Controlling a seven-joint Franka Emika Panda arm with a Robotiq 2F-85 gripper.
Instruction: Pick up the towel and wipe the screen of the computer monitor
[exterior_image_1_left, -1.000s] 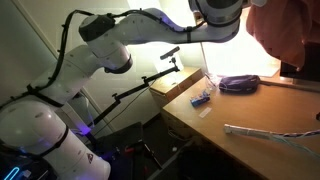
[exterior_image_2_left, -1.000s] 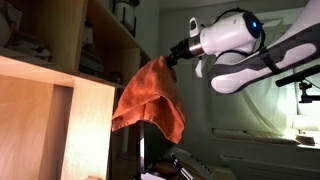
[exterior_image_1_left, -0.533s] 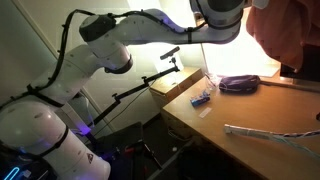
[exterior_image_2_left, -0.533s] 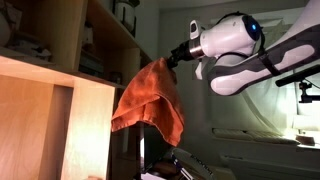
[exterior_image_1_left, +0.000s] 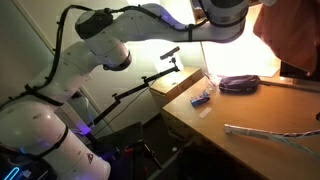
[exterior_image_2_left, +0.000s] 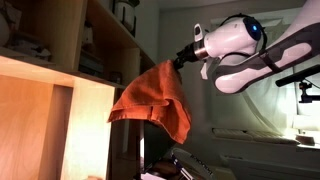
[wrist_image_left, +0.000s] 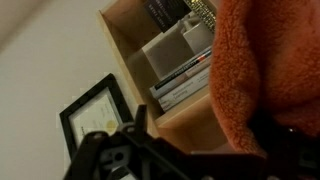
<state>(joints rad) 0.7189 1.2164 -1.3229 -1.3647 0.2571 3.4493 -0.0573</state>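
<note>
Framed certificate and blurred book spines (wrist_image_left: 185, 82) beside towel (wrist_image_left: 268, 70)

The towel (exterior_image_2_left: 150, 100) hangs in folds from the tip of the gripper (exterior_image_2_left: 179, 62), its top corner caught there. Its lower edge lies over a dark shape too dim to make out. The white arm (exterior_image_2_left: 235, 42) reaches in from the right. Wooden shelves (exterior_image_2_left: 60, 110) stand at left, with a pale curtain (exterior_image_2_left: 250, 120) at far right.
</note>
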